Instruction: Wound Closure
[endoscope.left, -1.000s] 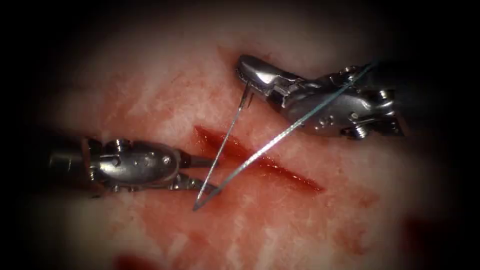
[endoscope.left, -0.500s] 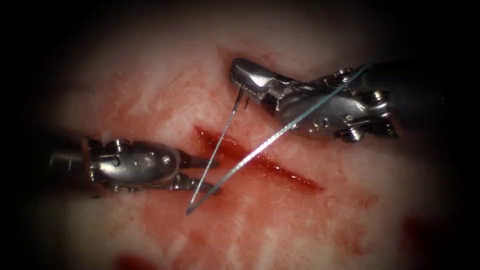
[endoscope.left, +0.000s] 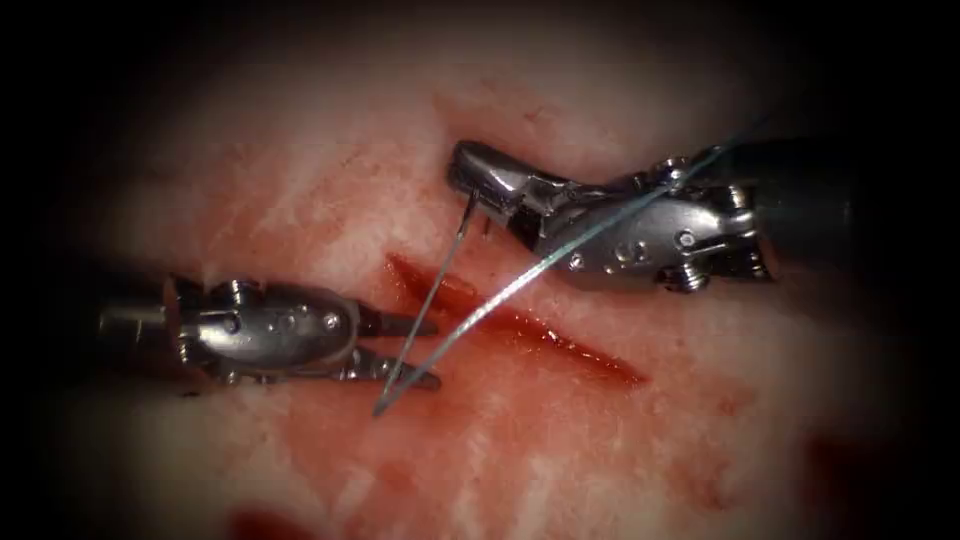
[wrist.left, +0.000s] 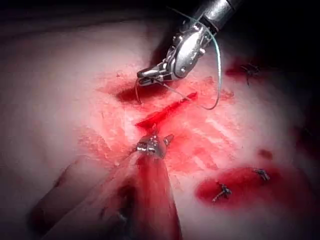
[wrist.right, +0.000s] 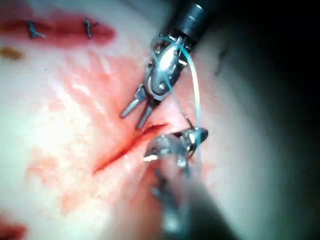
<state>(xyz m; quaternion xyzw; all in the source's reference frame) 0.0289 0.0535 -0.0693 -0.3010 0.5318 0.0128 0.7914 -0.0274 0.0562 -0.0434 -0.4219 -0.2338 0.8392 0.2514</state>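
tissue (endoscope.left: 300, 200); right gripper (endoscope.left: 470, 175) holds needle (endoscope.left: 425, 305); left gripper (endoscope.left: 415, 350) empty

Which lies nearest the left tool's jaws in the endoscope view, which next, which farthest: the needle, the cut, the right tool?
Measured from the left tool, whose jaws stand open and grip nothing:
1. cut: just to their right, running down and away.
2. needle: beyond the cut, at the right tool's jaws.
3. right tool: upper right, beyond the cut, shut on the needle.

Thread crosses between left claw (endoscope.left: 420, 352) and cut (endoscope.left: 520, 322); tissue (endoscope.left: 600, 460) below lies open.
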